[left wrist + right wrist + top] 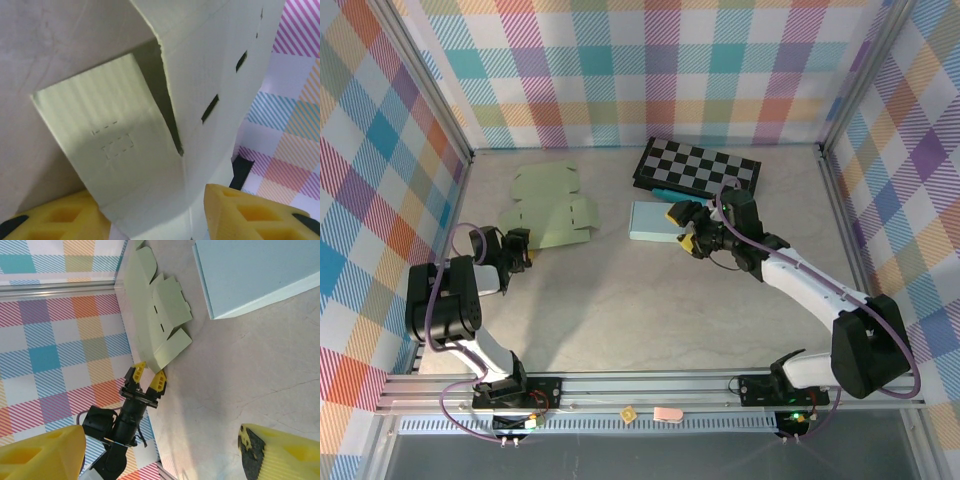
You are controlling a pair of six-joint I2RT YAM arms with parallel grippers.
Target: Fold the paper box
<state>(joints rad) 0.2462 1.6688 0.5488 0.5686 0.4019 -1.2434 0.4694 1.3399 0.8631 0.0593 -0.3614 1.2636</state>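
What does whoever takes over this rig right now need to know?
Left gripper: open, jaws either side of a near flap of the paper box, not clamped on it.
Right gripper: open, empty, over the right end of the light blue slab, in front of the checkerboard.
Paper box: unfolded, lying at the left rear of the table.
Done: no wall looks folded into place yet.
Left: grip the flap, raise the walls, tuck the tabs; the right arm will probably need to come across to help.

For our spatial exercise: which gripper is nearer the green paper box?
Left. The left gripper is at the paper box's near corner; the right gripper lies to its right.
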